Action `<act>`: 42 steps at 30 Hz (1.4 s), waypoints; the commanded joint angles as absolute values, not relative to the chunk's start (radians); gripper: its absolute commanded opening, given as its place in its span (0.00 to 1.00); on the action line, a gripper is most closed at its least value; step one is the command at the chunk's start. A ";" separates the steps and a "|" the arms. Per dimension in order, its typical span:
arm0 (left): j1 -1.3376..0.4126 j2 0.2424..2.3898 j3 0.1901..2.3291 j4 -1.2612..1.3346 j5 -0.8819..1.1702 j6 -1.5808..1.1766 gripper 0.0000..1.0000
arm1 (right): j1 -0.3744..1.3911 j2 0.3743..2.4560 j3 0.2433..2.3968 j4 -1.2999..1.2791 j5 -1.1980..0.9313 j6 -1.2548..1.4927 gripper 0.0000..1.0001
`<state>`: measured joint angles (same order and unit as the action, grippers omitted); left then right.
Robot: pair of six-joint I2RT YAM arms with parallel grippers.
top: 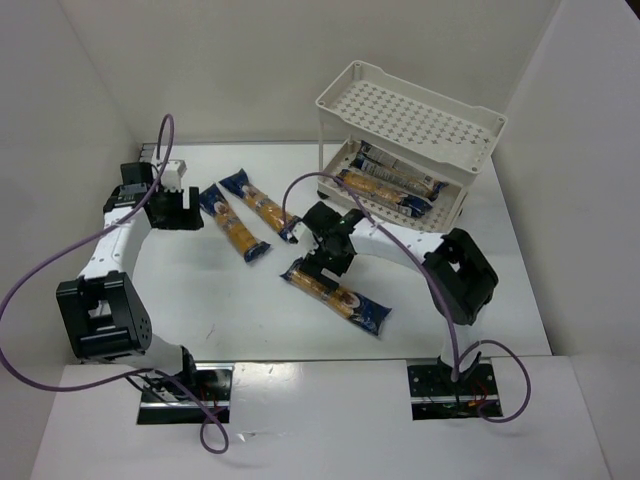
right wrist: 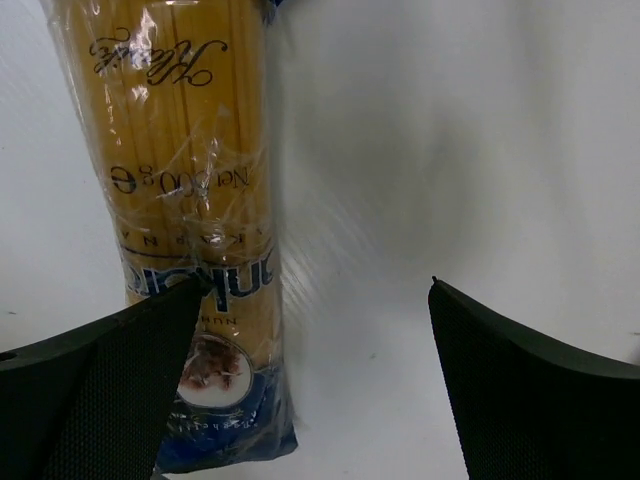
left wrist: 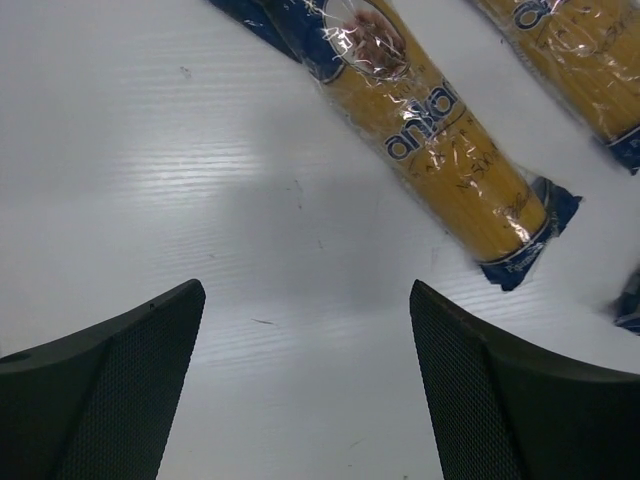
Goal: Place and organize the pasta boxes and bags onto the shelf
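Both arms' jaws spread wide and empty; three pasta packets loose, two in the shelf.

The shelf (top: 410, 110) stands at the far right of the surface (top: 200, 310), close to the right wall (top: 590, 150). Its top tray is bare, and an inner packet (top: 400, 165) and an outer packet (top: 385, 187) lie side by side in the lower tray. The right gripper (top: 325, 262) hangs over the near packet (top: 345, 300) at mid-surface. In its wrist view that packet (right wrist: 190, 150) runs under one finger, with bare surface across the rest of the gap. The left gripper (top: 180, 210) sits at the far left (white walls close in on three sides), beside a left packet (top: 232, 225) and a middle packet (top: 262, 205) lying parallel. Open surface fills the near left.
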<state>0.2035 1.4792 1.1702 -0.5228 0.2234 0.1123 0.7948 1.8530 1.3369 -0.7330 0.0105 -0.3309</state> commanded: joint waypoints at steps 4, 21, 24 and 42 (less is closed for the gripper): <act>0.218 1.522 1.197 -0.514 0.376 0.008 0.90 | 0.847 1.819 1.252 -0.687 -0.038 -0.325 1.00; 0.218 1.632 1.298 -0.514 0.318 0.064 0.90 | 0.893 1.922 1.198 -0.612 0.046 -0.190 1.00; 0.218 1.655 1.307 -0.505 0.318 0.064 0.90 | 0.893 1.922 1.207 -0.612 0.057 -0.190 0.85; 0.218 1.761 1.497 -0.486 0.327 0.074 0.90 | 0.908 1.758 1.793 -0.908 0.319 -0.431 0.00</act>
<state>0.2173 1.7535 1.4483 -0.5072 0.3012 0.0566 0.8913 1.8618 1.6653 -0.8536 0.1841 -0.3714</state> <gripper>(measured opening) 0.904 0.423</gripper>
